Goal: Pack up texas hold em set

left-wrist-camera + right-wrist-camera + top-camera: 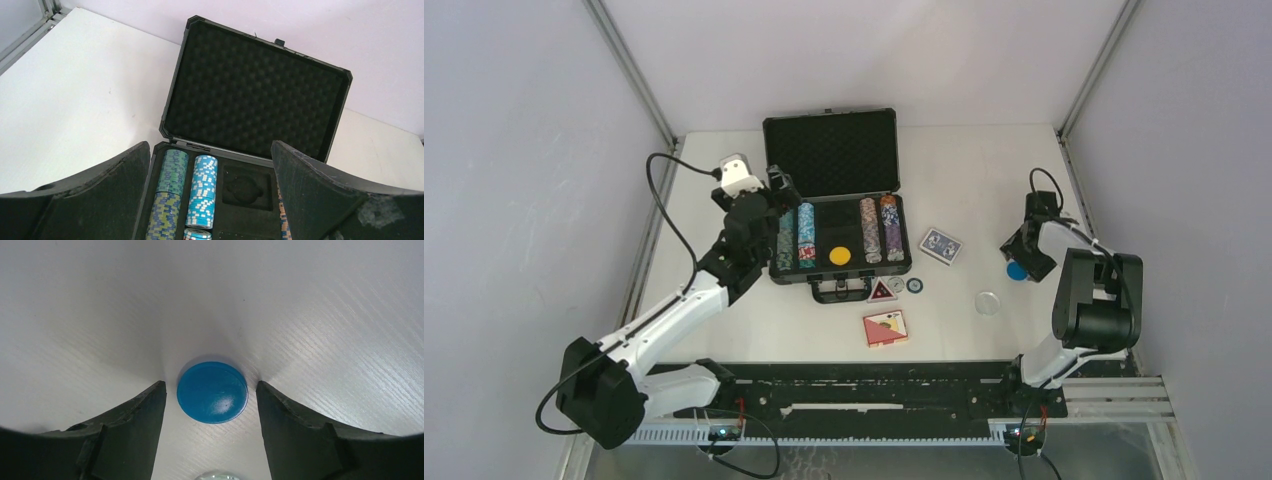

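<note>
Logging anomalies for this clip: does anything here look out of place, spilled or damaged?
Nothing is damaged or spilled. Pieces lie loose on the table outside the open briefcase: blue deck, red deck, triangular button, clear disc, and a blue disc inside the open right end effector.

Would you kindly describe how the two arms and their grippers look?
Both the left arm and right arm have white links between bulky black joints, each with a black cable looping at the wrist. The left gripper and right gripper have broad, black, matte fingers; one left finger shows a scuffed grey patch.
</note>
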`<state>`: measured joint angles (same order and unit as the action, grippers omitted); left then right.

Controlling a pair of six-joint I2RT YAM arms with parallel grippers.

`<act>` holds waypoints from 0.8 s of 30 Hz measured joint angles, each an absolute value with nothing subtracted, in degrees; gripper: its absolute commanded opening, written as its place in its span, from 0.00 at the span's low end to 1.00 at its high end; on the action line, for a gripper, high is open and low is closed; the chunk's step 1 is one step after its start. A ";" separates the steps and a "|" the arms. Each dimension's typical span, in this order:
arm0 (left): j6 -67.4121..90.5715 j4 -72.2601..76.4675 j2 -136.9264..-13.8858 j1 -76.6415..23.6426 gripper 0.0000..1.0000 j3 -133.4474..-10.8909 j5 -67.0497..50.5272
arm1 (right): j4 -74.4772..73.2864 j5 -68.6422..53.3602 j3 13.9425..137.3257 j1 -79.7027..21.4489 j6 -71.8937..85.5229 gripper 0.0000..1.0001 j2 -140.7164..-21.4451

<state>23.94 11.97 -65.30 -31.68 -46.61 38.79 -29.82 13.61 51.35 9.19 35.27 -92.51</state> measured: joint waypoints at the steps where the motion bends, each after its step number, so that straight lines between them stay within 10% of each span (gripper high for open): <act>1: 23.94 11.99 -65.19 -31.66 0.95 -46.59 38.81 | -29.82 13.65 51.51 9.06 35.22 0.73 -92.68; 24: 23.97 12.82 -64.36 -31.31 0.94 -46.50 38.81 | -30.04 15.42 52.84 7.03 35.03 0.43 -94.11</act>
